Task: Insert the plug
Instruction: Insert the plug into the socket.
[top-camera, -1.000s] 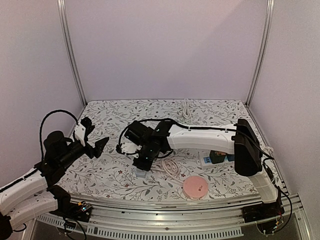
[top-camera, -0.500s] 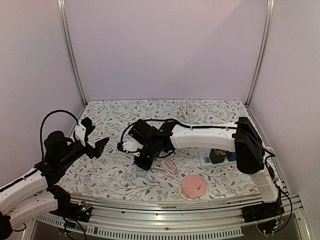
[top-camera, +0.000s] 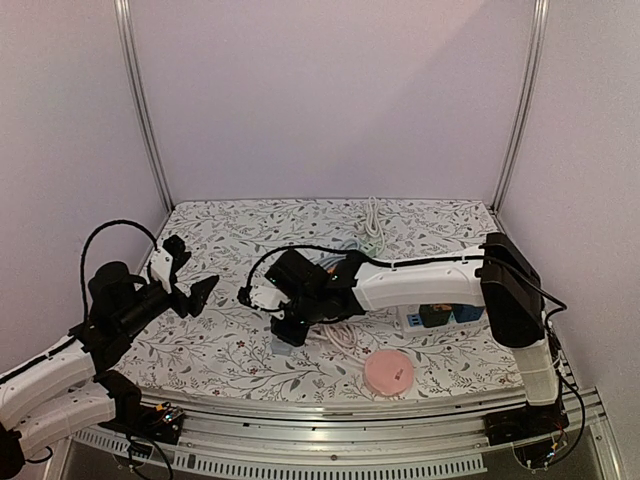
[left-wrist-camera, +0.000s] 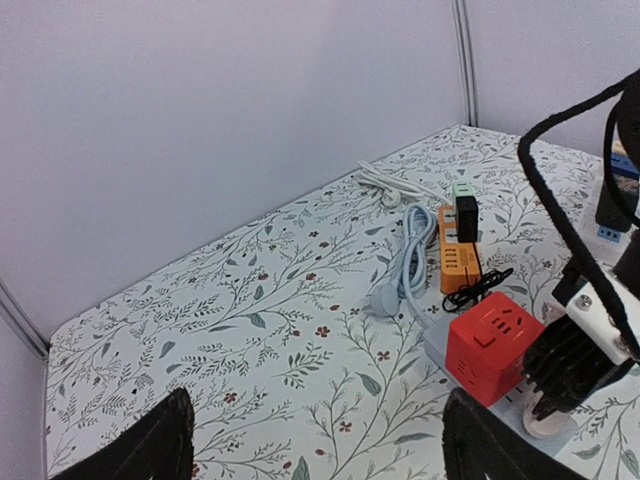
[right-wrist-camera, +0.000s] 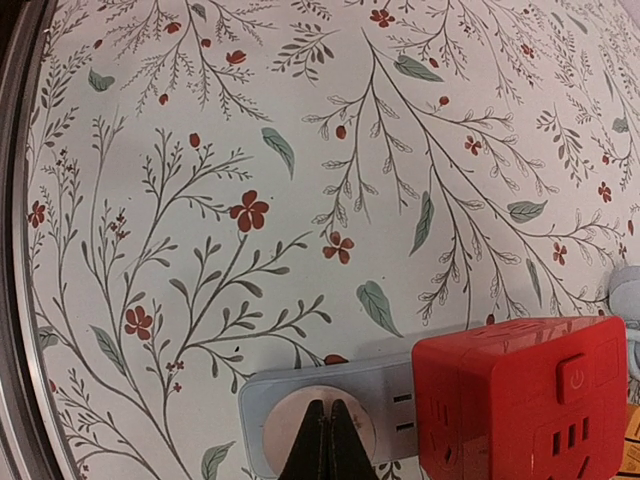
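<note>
Round white plug (right-wrist-camera: 282, 432) is seated on the flat grey power strip (right-wrist-camera: 390, 382), beside the red cube-shaped adapter (right-wrist-camera: 520, 400). It is pressed from above by the right gripper (right-wrist-camera: 328, 430), jaws together, presumably to drive it home. The left gripper (top-camera: 190, 272) is held well apart, jaws spread.

Setting: a robot test cell in a lab. Plain pale-lilac panel walls (top-camera: 330, 100) enclosed three sides, framed by silver aluminium corner posts (top-camera: 141, 100). The white-and-black left arm (top-camera: 50, 375) and right arm (top-camera: 420, 283) were bolted to a slotted aluminium rail (top-camera: 350, 422) along the floral-print tabletop (top-camera: 230, 225).
</note>
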